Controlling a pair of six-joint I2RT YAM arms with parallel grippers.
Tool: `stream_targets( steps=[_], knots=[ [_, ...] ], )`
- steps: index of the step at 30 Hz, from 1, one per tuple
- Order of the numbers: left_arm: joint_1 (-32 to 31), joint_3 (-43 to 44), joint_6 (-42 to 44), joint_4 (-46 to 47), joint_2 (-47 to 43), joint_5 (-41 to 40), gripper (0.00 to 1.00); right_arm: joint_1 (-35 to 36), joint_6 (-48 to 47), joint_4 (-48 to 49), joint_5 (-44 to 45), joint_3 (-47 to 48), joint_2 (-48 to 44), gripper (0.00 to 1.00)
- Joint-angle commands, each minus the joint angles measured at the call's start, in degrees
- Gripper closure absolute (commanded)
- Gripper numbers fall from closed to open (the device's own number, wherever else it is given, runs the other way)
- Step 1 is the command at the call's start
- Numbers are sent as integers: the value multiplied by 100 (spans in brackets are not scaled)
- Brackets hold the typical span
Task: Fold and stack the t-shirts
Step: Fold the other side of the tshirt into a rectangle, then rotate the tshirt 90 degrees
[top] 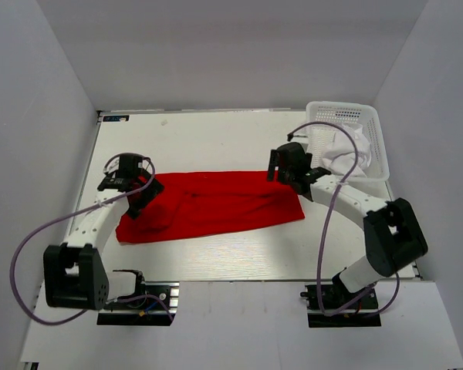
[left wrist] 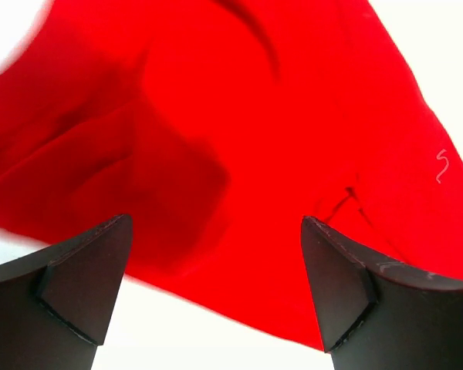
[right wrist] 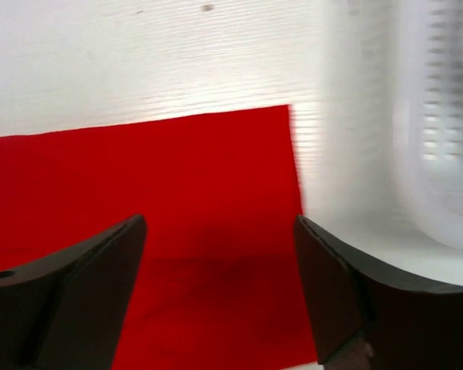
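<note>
Stretching across the middle of the tabletop [top: 216, 139] in the top view, the red t-shirt [top: 216, 204] lies as a long, soft band, flat but for shallow wrinkles. The white t-shirt [top: 343, 150] sits crumpled inside a white plastic lattice basket [top: 370, 116] at the far right corner. The left arm bends up from its base at the near edge and holds the left claw [top: 127, 181] over the shirt's left end. The right arm curves in from the right edge, and the right claw [top: 285, 166] is above the shirt's far right part.

In the left wrist view, the left claw [left wrist: 216, 220] is spread wide and grips nothing. Its dark wedge-shaped fingers [left wrist: 85, 277] hang over creased red t-shirt [left wrist: 239, 116].

In the right wrist view, the right claw [right wrist: 220, 220] also stands apart and empty above smooth red t-shirt [right wrist: 177, 193], whose straight edge meets bare tabletop [right wrist: 139, 62]. The basket [right wrist: 440, 116] shows blurred at right.
</note>
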Motion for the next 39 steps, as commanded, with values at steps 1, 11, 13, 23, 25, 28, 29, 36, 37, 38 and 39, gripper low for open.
stream_targets(
  steps=[1, 11, 13, 23, 25, 28, 29, 36, 37, 38, 39],
  knots=[
    [-17, 222, 459, 1020, 685, 714, 0, 131, -114, 357, -572, 420, 544, 13],
    [-17, 1135, 583, 996, 3042, -4, 0, 167, 125, 638, -1310, 493, 1881, 10],
    [-17, 1712, 705, 1057, 3646, -58, 0, 289, 142, 647, -1417, 334, 1777, 10],
    [-446, 7812, 2375, 2059, 8036, 2442, 0, 2020, -480, 770, -2784, -1607, 248, 10],
    [-596, 9092, 2437, 2137, 8692, 2517, 0, 2634, -936, 935, -2990, -1627, 247, 10],
    [-825, 8969, 2167, 3274, 8994, 2667, 0, 3075, -1429, 1147, -3438, -1548, 334, 10],
    [-825, 8489, 2052, 3612, 8898, 2763, 0, 3189, -1510, 1165, -3657, -1460, 447, 10],
    [-1001, 8846, 1700, 3703, 9258, 2176, 0, 3392, -2291, 1228, -4758, -977, 747, 10],
    [-1001, 8636, 1699, 3703, 9197, 1949, 0, 3393, -2371, 1010, -4523, -820, 730, 10],
    [-1001, 8564, 1699, 3703, 9126, 1833, 0, 3419, -2459, 955, -4399, -783, 686, 10],
    [-1001, 8563, 1760, 3703, 9004, 1780, 0, 3401, -2460, 937, -4197, -783, 625, 10]
  ],
)
